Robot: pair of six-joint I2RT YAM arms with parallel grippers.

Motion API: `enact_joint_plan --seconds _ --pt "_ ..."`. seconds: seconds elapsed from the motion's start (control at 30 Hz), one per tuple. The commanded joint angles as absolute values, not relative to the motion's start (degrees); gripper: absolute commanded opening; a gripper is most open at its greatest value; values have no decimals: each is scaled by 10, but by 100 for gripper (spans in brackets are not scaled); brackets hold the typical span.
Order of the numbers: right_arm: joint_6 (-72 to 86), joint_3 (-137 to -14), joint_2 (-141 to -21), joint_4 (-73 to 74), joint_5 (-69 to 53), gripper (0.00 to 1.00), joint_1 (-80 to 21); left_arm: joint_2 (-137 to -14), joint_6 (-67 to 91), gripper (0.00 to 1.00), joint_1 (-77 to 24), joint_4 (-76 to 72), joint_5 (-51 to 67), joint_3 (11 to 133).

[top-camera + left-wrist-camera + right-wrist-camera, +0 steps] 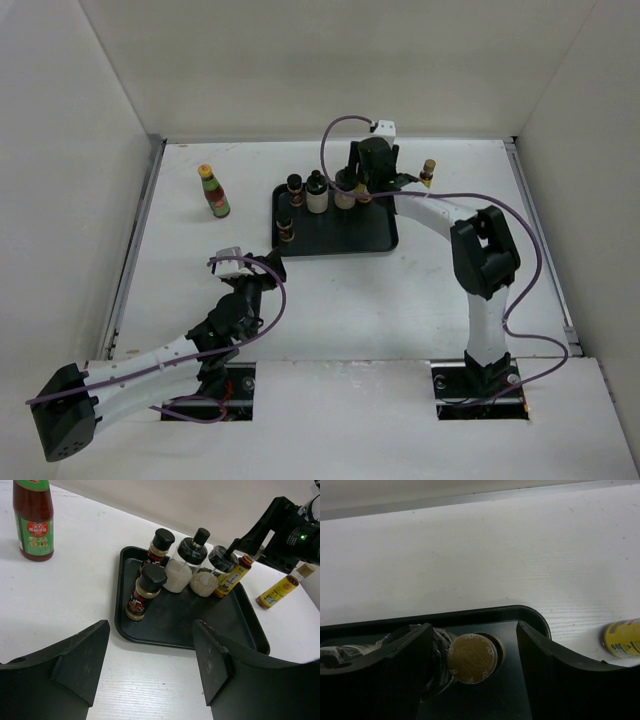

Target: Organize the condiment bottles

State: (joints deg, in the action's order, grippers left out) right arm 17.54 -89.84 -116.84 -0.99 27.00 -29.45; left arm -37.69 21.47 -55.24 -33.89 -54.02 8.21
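Observation:
A black tray [350, 238] holds two short dark jars [295, 186] [286, 228], two white black-capped bottles [317, 192] [345, 190] and a slim amber bottle [232, 575] in the back row. My right gripper [372, 178] is open above that amber bottle. Its brown cap [471, 658] sits between the fingers, with a gap on the right side. The second amber bottle [428, 173] stands on the table right of the tray. The red bottle [213, 190] stands left of the tray. My left gripper [268, 265] is open and empty near the tray's front-left corner.
White walls enclose the table on the left, back and right. A metal strip runs along the table's left edge [140, 240]. The off-tray amber bottle shows at the right edge of the right wrist view [622, 639].

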Motion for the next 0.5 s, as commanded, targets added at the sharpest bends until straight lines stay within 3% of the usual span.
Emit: enact_joint_plan --seconds 0.0,0.17,0.47 --pt "185 -902 -1108 -38 279 77 -296 -378 221 66 -553 -362 -534 81" --pt "186 -874 -1028 -23 269 87 -270 -376 221 66 -555 -361 -534 81" --pt "181 -784 -1002 -31 294 89 -148 -376 221 66 -552 -360 -534 82"
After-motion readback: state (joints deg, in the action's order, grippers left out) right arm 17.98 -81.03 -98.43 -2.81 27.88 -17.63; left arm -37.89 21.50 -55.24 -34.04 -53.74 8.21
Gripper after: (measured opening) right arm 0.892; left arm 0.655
